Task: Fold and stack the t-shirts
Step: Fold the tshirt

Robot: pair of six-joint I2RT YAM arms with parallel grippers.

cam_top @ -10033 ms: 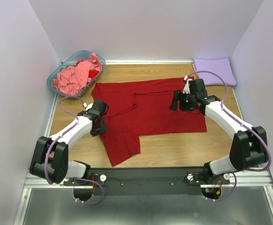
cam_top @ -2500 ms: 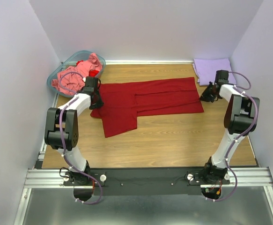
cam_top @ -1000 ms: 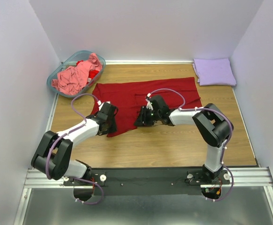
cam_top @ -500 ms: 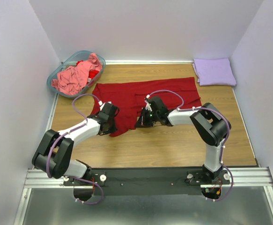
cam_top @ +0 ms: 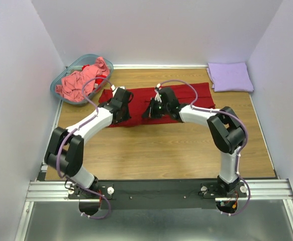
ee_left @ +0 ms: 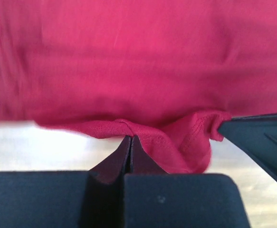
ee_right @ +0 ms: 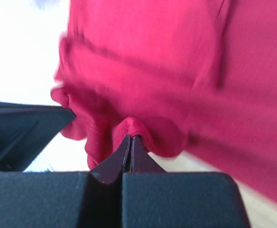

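Two end effectors, both closed on a single garment.

- Left end effector (cam_top: 122, 106): fingers pressed together, clamping a small fold of the dark red t-shirt (cam_top: 191, 98) at its near hem. The left wrist view shows the stitched hem bunched up against the tips.
- Right end effector (cam_top: 151, 109): fingers likewise together, clamped on a puckered pleat of the same near edge, a little to the right of the left one.
- Dark red t-shirt: lies as a wide band across the far middle of the counter (cam_top: 176, 150), its left end close to the basket.
- Lavender t-shirt (cam_top: 230, 76): folded flat in the far right corner, apart from the red one.
- Salmon-pink t-shirt (cam_top: 78, 81): crumpled inside the translucent teal basket (cam_top: 81, 58) in the far left corner.
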